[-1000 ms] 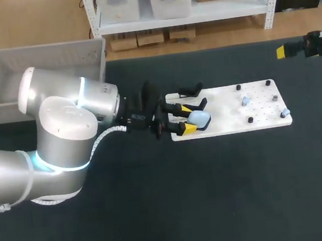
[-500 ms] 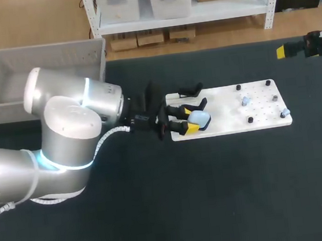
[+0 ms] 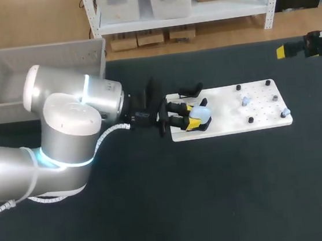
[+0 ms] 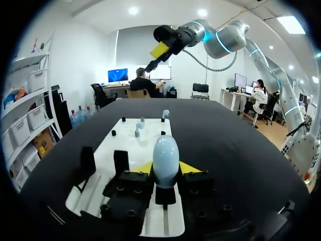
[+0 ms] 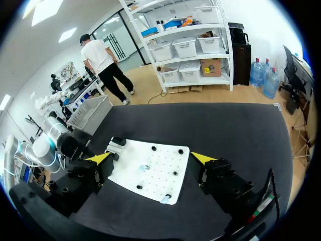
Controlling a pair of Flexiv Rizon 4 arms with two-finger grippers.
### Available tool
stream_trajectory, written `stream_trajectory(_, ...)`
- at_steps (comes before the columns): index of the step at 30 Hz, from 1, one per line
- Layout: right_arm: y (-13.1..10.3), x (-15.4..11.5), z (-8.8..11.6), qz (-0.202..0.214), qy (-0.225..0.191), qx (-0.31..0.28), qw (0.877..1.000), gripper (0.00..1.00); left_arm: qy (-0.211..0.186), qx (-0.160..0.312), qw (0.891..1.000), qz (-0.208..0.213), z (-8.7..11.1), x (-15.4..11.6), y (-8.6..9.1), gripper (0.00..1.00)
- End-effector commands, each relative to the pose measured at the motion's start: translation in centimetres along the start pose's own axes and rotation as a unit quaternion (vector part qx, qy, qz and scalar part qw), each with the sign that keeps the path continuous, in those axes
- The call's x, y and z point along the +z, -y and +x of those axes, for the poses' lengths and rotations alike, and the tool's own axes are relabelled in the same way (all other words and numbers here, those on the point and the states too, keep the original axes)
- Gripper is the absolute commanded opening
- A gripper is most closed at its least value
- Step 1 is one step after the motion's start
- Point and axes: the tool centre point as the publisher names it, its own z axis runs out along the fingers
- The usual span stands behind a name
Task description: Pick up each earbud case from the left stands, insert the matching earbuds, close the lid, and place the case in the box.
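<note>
A pale blue earbud case (image 3: 201,113) stands on edge at the left end of the white board (image 3: 228,98). My left gripper (image 3: 190,117) is shut on it, one yellow tip on each side. In the left wrist view the case (image 4: 165,150) rises upright between the yellow fingertips (image 4: 144,168). An empty black stand (image 3: 188,89) sits just behind it on the board. Small pale earbuds (image 3: 244,100) (image 3: 286,112) rest on the board's right half. My right gripper (image 3: 285,51) hangs open far to the right, above the table's back edge; in its own view the right gripper (image 5: 150,159) spreads wide over the board (image 5: 155,168).
A grey box (image 3: 33,71) stands at the table's back left, behind my left arm (image 3: 68,125). Black pegs (image 3: 250,120) stick up from the board's right half. Dark table surface (image 3: 216,195) stretches in front of the board.
The left gripper's fingers have drawn together onto the case, which has tipped up from lying flat to standing on edge. The right arm has not moved.
</note>
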Motion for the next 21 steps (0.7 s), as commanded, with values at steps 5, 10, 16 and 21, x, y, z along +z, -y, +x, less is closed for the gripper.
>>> stream_trajectory(5,0.0,0.0,0.0,0.001,0.000,0.000,1.000,1.00,0.062,0.006,0.998,-0.031,-3.6,-4.1,1.5,0.00)
stream_trajectory(10,0.0,0.0,0.0,0.001,0.000,0.000,1.000,1.00,0.102,0.011,0.994,-0.021,-6.0,-4.9,1.5,0.00)
stream_trajectory(16,0.0,0.0,0.0,0.001,0.000,0.000,1.000,1.00,0.136,0.018,0.991,-0.010,-7.6,-5.0,1.2,0.00)
stream_trajectory(21,0.0,0.0,0.0,0.001,0.000,0.000,1.000,1.00,0.165,0.001,0.986,0.005,-8.0,-5.0,0.8,0.00)
